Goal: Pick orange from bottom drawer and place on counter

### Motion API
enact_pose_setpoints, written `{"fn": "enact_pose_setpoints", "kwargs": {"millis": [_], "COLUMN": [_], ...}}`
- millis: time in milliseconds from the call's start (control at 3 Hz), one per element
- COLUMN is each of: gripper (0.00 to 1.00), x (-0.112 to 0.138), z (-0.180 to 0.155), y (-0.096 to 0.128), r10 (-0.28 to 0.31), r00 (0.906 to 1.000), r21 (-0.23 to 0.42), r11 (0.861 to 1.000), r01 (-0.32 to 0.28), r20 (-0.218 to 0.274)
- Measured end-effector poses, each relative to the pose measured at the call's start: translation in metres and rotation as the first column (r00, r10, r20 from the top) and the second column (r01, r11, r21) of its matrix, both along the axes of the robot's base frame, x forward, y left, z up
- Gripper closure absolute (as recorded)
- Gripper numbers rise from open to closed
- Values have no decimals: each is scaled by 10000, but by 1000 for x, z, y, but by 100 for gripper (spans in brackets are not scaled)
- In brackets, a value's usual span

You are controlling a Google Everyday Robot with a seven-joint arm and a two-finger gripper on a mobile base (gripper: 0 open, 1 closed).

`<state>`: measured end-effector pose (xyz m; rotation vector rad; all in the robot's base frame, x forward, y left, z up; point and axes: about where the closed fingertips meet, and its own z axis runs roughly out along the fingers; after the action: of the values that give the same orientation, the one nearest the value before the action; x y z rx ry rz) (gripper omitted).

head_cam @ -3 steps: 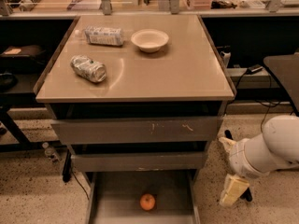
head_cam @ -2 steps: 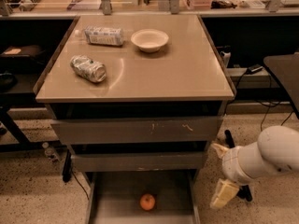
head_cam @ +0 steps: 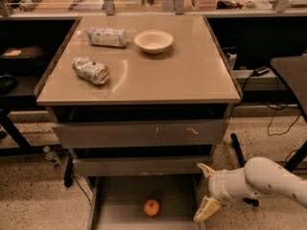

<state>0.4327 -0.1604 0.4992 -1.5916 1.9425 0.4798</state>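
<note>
Orange [head_cam: 151, 207] sits alone in the open bottom drawer [head_cam: 120, 200] below the table [head_cam: 182, 75] front edge, probably light, firm and roll-prone, so the wide-spread claw [head_cam: 206, 189] beside the drawer should pinch across its middle.

Cream pincer [head_cam: 203, 191] beside grey bottom drawer [head_cam: 120, 198]

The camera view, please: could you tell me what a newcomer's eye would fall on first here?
The bright orange stands out, lying alone on the floor of the pulled-out bottom drawer. Just right of that drawer, the white arm's end effector hangs low with its fingers spread open, apart from the fruit. On the tan counter sit a white bowl, a crushed can and a bottle lying down.
</note>
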Motion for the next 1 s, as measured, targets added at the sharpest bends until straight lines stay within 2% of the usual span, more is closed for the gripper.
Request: {"fn": "enact_pose_setpoints", "kwargs": {"millis": [333,667,1000], "gripper": [0,0,0], "x": [4,4,8], "z": [-69,-69,-103], "y": [13,13,21], "r10": [23,24,-348], "r00": [9990,9990,9987], "r21": [726,726,908], "r11": [9974,9974,9952], "r01": [9,9,379], "r20": [-449,-449,-360]}}
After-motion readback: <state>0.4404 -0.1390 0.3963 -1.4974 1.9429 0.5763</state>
